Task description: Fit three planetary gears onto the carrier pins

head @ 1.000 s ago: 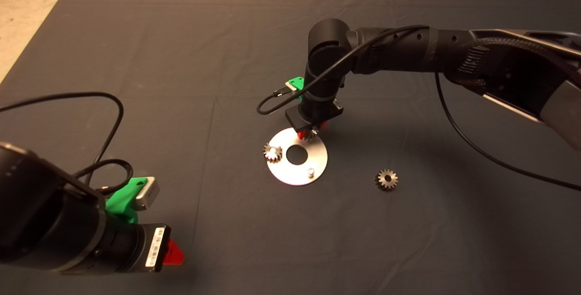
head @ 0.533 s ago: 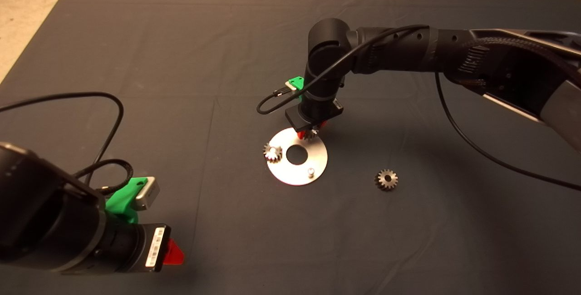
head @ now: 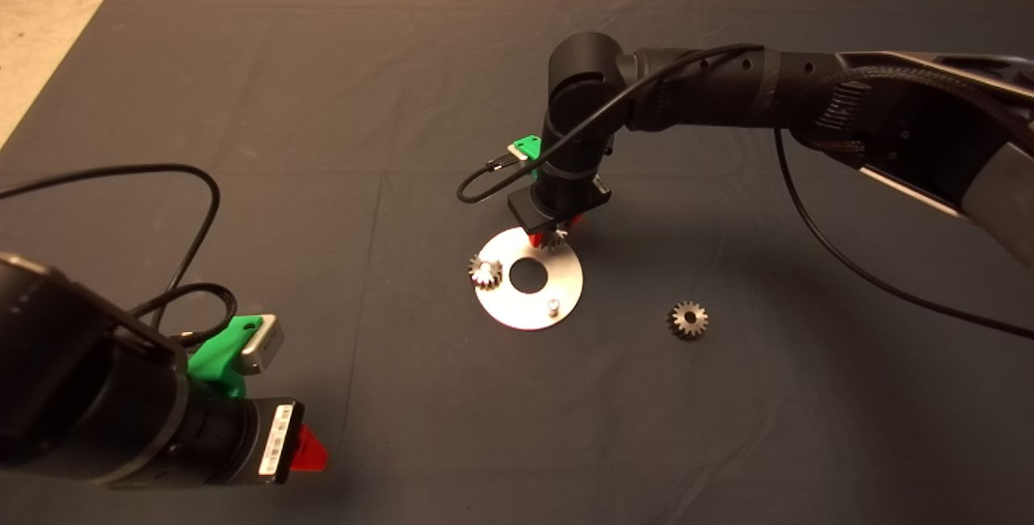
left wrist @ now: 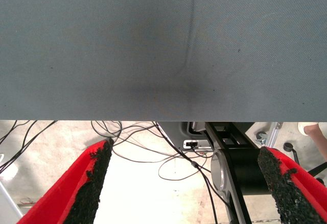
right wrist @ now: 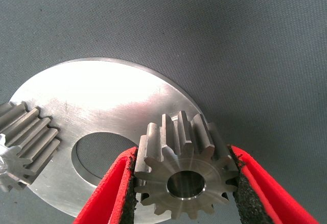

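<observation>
I've got the R tool (right wrist: 186,185) clamped on gear 2 (right wrist: 184,175) w/ its bore over a pin at the disc's (head: 565,279) far rim, axis vertical; gear 3 (head: 687,320) lies on the surface nearer R arm, L tool (left wrist: 186,183) parked apart.

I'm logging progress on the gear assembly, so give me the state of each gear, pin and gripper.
Gear at disc's left edge: seated on its pin.
Held gear: clamped in the right gripper, over the far pin.
Third gear: loose on the mat.
Near pin: bare.
Left gripper: open, parked lower left.
</observation>
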Motion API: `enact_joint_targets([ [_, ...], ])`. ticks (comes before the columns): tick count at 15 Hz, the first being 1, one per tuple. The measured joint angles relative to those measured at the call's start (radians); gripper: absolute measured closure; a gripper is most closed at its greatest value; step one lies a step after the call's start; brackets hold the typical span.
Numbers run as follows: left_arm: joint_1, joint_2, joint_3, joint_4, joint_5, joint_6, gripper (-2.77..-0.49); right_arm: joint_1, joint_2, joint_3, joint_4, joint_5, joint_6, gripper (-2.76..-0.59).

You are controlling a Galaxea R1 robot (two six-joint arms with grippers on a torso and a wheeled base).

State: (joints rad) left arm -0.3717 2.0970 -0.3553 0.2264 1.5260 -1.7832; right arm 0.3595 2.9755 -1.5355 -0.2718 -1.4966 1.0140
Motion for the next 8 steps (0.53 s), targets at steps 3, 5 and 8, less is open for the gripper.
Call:
enact_joint_targets([
  [3,0.009,0.000,0.000,-0.001,0.000,0.000,-2.04,0.007,0.000,0.000,-0.008,0.000,0.000,-1.31],
  [5,0.012,0.000,0.000,0.000,0.000,0.000,-2.04,0.009,0.000,0.005,-0.009,-0.008,0.002,-1.43],
  [8,0.018,0.000,0.000,-0.001,0.000,0.000,-2.04,0.039,-0.009,0.067,-0.010,-0.027,0.005,-1.45],
])
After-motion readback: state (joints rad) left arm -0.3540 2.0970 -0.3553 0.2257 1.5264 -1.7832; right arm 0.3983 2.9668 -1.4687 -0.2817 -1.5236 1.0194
